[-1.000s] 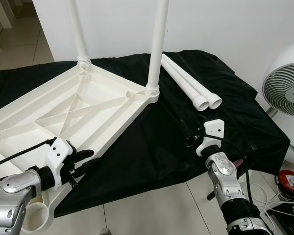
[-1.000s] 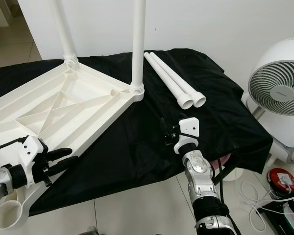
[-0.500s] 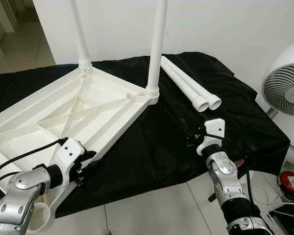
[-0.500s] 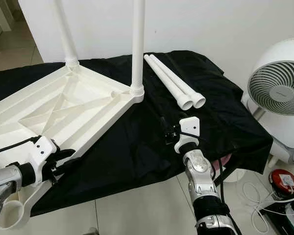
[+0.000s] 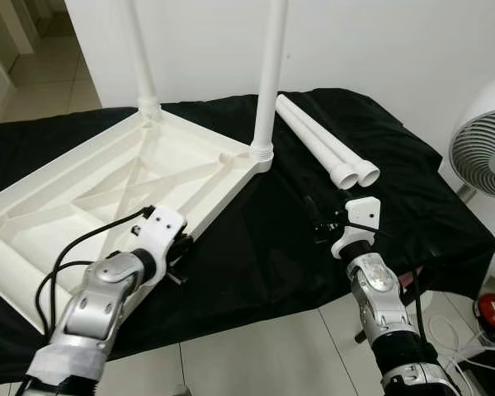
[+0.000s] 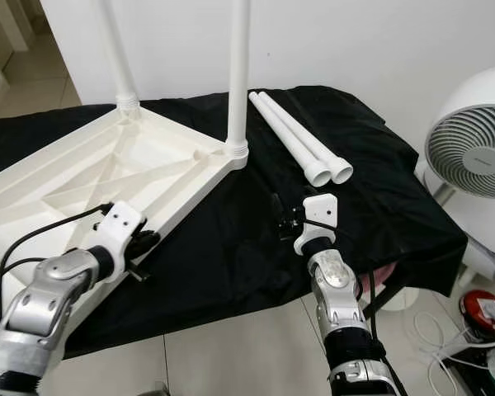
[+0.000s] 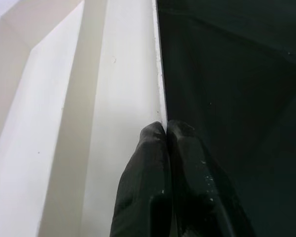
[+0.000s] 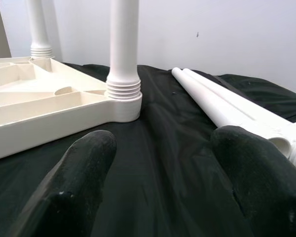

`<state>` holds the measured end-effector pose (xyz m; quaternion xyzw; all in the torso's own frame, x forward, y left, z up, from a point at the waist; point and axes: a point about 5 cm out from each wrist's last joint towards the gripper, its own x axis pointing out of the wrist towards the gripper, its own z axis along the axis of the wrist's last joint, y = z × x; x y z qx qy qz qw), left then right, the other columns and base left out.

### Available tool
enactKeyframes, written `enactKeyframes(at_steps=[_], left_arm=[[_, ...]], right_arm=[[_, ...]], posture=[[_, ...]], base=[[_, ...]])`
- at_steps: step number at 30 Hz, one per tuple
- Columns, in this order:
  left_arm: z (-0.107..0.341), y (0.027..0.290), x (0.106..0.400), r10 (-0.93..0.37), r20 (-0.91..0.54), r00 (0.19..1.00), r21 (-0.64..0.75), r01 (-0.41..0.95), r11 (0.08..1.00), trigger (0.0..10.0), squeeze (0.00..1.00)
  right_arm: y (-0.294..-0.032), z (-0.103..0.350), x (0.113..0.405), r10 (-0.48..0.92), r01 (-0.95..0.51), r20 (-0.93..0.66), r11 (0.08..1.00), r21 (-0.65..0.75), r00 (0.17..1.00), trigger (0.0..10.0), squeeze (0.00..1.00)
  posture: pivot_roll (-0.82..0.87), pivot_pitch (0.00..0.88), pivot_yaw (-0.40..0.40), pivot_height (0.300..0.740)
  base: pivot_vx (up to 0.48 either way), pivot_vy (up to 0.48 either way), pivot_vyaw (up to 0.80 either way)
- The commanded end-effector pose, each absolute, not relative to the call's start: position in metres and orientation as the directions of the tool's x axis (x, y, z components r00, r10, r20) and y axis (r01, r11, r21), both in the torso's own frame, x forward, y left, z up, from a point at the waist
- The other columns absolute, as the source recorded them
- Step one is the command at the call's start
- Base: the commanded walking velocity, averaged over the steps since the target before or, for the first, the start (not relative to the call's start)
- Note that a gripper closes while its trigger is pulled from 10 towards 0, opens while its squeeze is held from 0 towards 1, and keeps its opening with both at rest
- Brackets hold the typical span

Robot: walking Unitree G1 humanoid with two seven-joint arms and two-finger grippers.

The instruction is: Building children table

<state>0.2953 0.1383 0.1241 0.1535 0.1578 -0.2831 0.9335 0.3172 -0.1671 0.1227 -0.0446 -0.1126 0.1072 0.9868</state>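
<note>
The left gripper's (image 7: pixel 166 129) fingers (image 7: pixel 143 168) are pressed together, pinching the thin rim of the tabletop (image 5: pixel 107 190) along its near edge, where the white plastic meets the black cloth (image 5: pixel 264 247). The right gripper (image 8: pixel 163 148) is spread wide with nothing between its fingers (image 8: pixel 84 168), hovering low over the cloth between the tabletop's near corner and the loose legs. The tabletop lies upside down on the cloth (its ribbed underside faces up), reaching from the robot's left toward the middle of the scene. Two legs stand upright in its sockets: the near leg (image 5: pixel 270 74) at the corner closest to the right gripper, the far leg (image 5: pixel 143 58) at the corner by the wall. Two loose legs (image 5: pixel 322 144) lie side by side on the cloth just to the right of that corner, touching each other, their open ends toward the robot. A white fan (image 5: pixel 483 153) stands at the right edge, beyond the cloth. Cables (image 6: pixel 445 342) and a red object (image 6: pixel 483 309) lie on the tiled floor (image 5: pixel 256 355) below the fan.
</note>
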Motion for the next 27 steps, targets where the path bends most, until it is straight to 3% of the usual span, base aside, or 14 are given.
enactKeyframes(at_steps=[1,10,11,12,13,14,16,17,24,25,27], left_arm=[[0.120,0.139,0.302,-0.334,-0.379,0.863,0.267,0.447,0.854,0.0,0.00],[0.135,0.116,0.321,-0.237,-0.338,0.911,0.239,0.326,0.915,0.0,0.00],[0.140,0.113,0.325,-0.223,-0.312,0.924,0.241,0.304,0.922,2.8,0.00],[0.140,0.113,0.325,-0.223,-0.312,0.924,0.241,0.304,0.922,2.8,0.00],[0.145,0.111,0.328,-0.219,-0.288,0.932,0.241,0.292,0.926,4.3,0.00],[0.150,0.108,0.329,-0.235,-0.247,0.940,0.246,0.295,0.923,6.7,0.00],[0.150,0.108,0.329,-0.235,-0.247,0.940,0.246,0.295,0.923,6.7,0.00],[0.154,0.105,0.329,-0.256,-0.219,0.942,0.273,0.311,0.910,10.0,0.00],[0.159,0.103,0.326,-0.347,-0.149,0.926,0.224,0.374,0.900,10.0,0.00],[0.159,0.104,0.326,-0.365,-0.144,0.920,0.209,0.389,0.897,10.0,1.00],[0.160,0.104,0.324,-0.394,-0.134,0.909,0.185,0.414,0.891,10.0,1.00]], right_arm=[[-0.166,0.124,0.317,0.221,-0.200,0.218,0.973,-0.113,0.951,10.0,0.00],[-0.165,0.123,0.317,0.220,-0.200,0.218,0.973,-0.111,0.951,10.0,0.00],[-0.164,0.123,0.316,0.220,-0.200,0.218,0.973,-0.111,0.951,10.0,0.00],[-0.164,0.123,0.316,0.220,-0.200,0.218,0.973,-0.111,0.951,10.0,0.00],[-0.163,0.123,0.316,0.221,-0.201,0.218,0.973,-0.109,0.951,10.0,0.00],[-0.163,0.122,0.315,0.221,-0.202,0.218,0.973,-0.109,0.950,10.0,0.00],[-0.163,0.122,0.315,0.221,-0.202,0.218,0.973,-0.109,0.950,10.0,0.00],[-0.162,0.122,0.314,0.222,-0.202,0.218,0.973,-0.108,0.950,10.0,0.00],[-0.162,0.121,0.313,0.221,-0.203,0.218,0.974,-0.106,0.951,10.0,0.00],[-0.161,0.121,0.314,0.224,-0.205,0.218,0.973,-0.106,0.950,10.0,0.00],[-0.161,0.121,0.314,0.226,-0.207,0.218,0.972,-0.106,0.949,10.0,0.00]], posture=[[0.01,0.000,0.013,0.740],[0.00,0.001,0.023,0.740],[0.00,0.002,0.027,0.740],[0.00,0.002,0.027,0.740],[0.00,0.003,0.029,0.740],[-0.01,0.002,0.030,0.740],[-0.01,0.002,0.030,0.740],[-0.01,0.002,0.030,0.740],[-0.01,0.001,0.031,0.740],[-0.01,0.000,0.028,0.740],[-0.01,0.000,0.025,0.740]], base=[[0.000,0.000,0.00],[0.000,0.000,0.00],[0.000,0.000,0.00],[0.000,0.000,0.00],[0.000,0.000,0.00],[0.000,0.000,0.00],[0.000,0.000,0.00],[0.000,0.000,0.00],[0.000,0.000,0.00],[0.000,0.000,0.00],[0.000,0.000,0.00]])
